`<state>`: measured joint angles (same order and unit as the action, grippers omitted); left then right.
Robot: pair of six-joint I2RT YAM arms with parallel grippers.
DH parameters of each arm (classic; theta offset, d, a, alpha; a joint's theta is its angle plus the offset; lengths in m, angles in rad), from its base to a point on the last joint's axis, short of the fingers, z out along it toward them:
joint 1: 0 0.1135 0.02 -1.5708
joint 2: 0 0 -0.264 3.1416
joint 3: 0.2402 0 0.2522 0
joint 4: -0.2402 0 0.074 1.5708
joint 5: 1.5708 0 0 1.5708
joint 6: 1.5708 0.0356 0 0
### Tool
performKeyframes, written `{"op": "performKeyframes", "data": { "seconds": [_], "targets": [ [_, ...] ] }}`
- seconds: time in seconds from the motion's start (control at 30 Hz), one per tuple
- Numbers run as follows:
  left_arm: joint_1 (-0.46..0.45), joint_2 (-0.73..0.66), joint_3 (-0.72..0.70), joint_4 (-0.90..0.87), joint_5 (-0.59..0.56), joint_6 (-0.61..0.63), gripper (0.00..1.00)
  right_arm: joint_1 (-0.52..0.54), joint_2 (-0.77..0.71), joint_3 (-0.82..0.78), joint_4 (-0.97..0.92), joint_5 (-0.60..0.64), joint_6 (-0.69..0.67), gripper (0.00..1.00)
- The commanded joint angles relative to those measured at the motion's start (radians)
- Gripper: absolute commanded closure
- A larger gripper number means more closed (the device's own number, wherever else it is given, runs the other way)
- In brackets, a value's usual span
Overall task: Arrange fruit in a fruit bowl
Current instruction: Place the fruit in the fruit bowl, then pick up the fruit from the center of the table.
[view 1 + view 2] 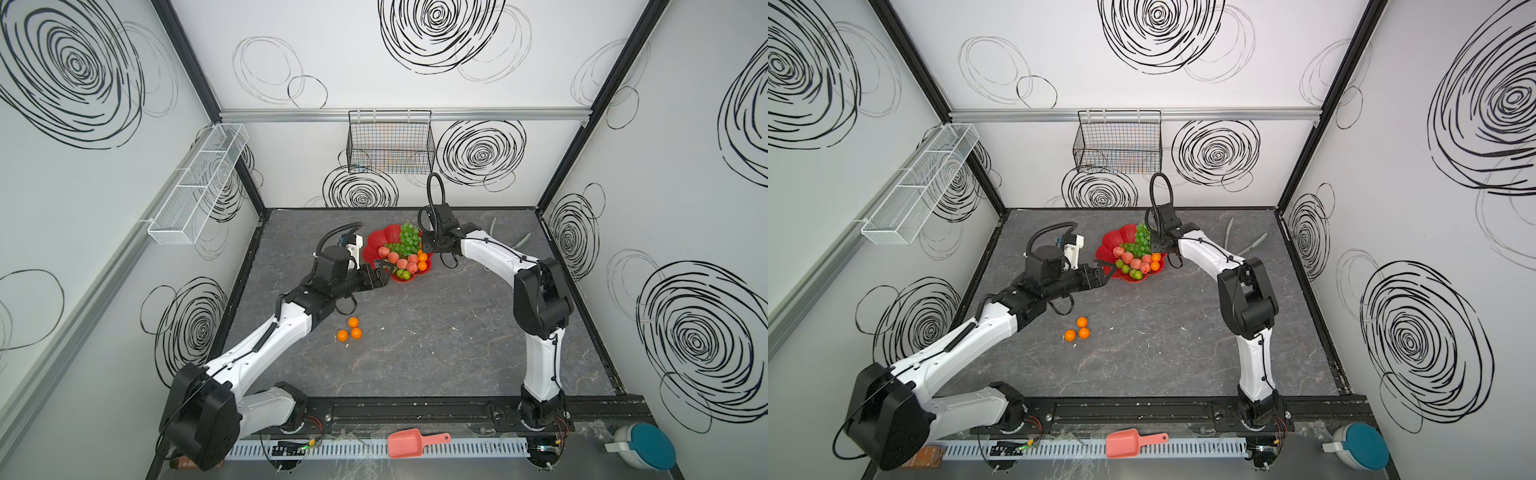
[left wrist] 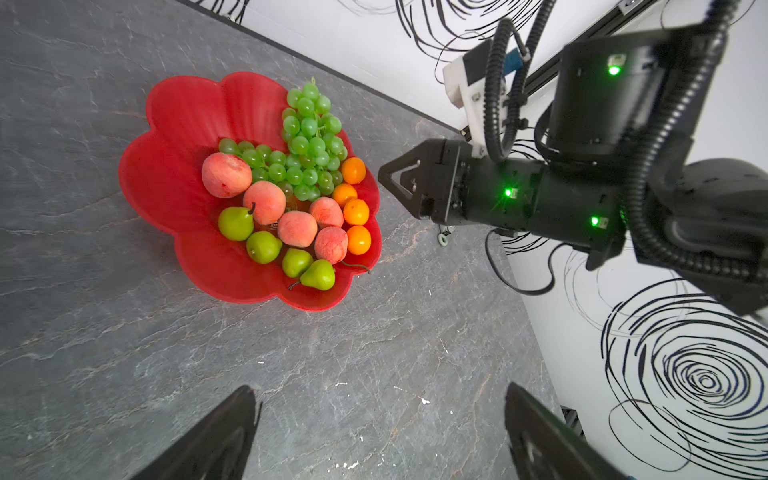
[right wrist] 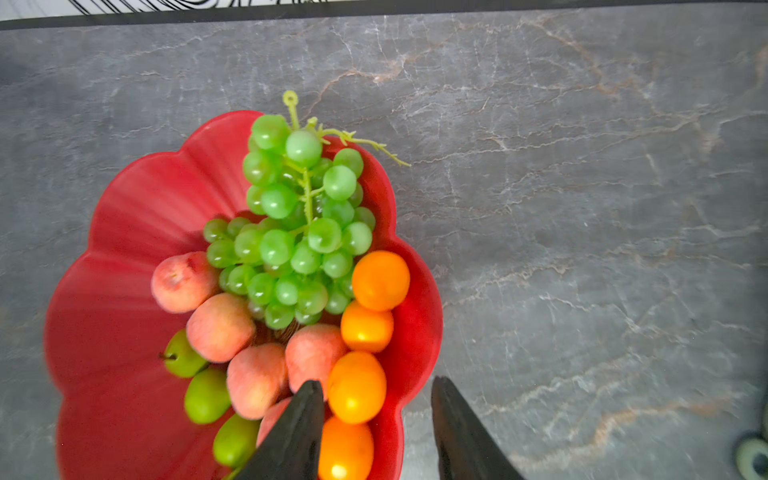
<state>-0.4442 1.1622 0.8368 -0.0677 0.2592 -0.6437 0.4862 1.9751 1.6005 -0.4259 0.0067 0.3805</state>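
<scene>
Toy fruit (image 2: 297,228) is seen heaped in the glossy red scalloped plastic bowl (image 2: 174,137) on the grey marbled tabletop (image 1: 436,332) — three round orange tangerines (image 1: 356,333) lie well apart from it. The left end effector (image 2: 380,388) and right end effector (image 3: 376,382) are held open, empty.

A red bowl (image 1: 1111,242) on a grey table (image 1: 1163,345) holds green grapes (image 1: 1139,241), peaches (image 1: 1135,263), pears (image 1: 1135,274) and tangerines (image 1: 1156,257). Three loose tangerines (image 1: 1078,329) lie together nearer the front. The left pincer (image 1: 1106,269) and right pincer (image 1: 1156,246) flank the bowl.
</scene>
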Motion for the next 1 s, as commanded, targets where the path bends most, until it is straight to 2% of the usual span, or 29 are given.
{"op": "performKeyframes", "data": {
  "seconds": [0.0, 0.3, 0.63, 0.73, 0.97],
  "targets": [
    [0.008, -0.079, -0.034, -0.076, -0.046, 0.016, 0.04, 0.054, -0.102, -0.090, 0.037, 0.042, -0.009, 0.53],
    [0.018, -0.273, -0.135, -0.242, -0.106, 0.005, 0.04, 0.179, -0.256, -0.278, 0.064, 0.084, 0.017, 0.56],
    [0.054, -0.395, -0.178, -0.380, -0.159, -0.020, 0.04, 0.335, -0.253, -0.346, 0.080, 0.043, 0.073, 0.59],
    [0.095, -0.427, -0.189, -0.410, -0.140, -0.019, 0.04, 0.379, -0.220, -0.340, 0.079, 0.036, 0.084, 0.59],
    [0.256, -0.476, -0.216, -0.442, -0.052, -0.016, 0.04, 0.466, -0.126, -0.278, 0.107, -0.032, 0.107, 0.58]
  ]
}}
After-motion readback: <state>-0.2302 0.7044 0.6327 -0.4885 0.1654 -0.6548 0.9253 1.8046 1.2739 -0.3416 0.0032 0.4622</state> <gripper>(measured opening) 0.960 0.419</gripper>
